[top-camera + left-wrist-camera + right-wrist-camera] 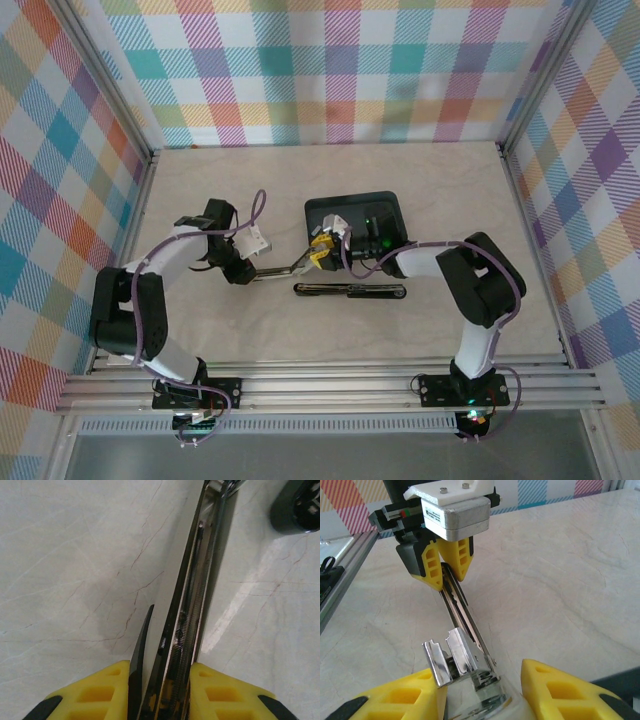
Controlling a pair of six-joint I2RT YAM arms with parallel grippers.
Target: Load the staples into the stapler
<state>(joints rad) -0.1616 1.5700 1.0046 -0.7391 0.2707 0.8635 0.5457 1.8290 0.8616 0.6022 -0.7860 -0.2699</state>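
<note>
The stapler is held open above the middle of the table [300, 180]. A separate long black object [350, 290] rests flat just below centre in the top view. The held stapler's magazine rail [280, 270] is a thin metal channel angled to the upper left of that object. It runs between the two grippers.

In the left wrist view the rail climbs from bottom centre to the top edge, a coiled spring [192, 595] showing inside it. I cannot tell whether the staples sit in the channel.

The left gripper [248, 270] is clamped on the rail's left end. From the right wrist its yellow fingers [462, 562] pinch the far tip of the rail in the upper left of the frame.

The right gripper [320, 258] meets the rail's other end at centre frame. Its yellow fingers [555, 690] stand apart at the bottom edge, with a shiny bent metal end piece [455, 655] between them. I cannot tell whether they press on it.

The left arm rises from its base at lower left, bends at the elbow and reaches right. The right arm rises from lower right, folds at its elbow and reaches left across the lower edge of a black tray [385, 200]. The two grippers face each other.
</note>
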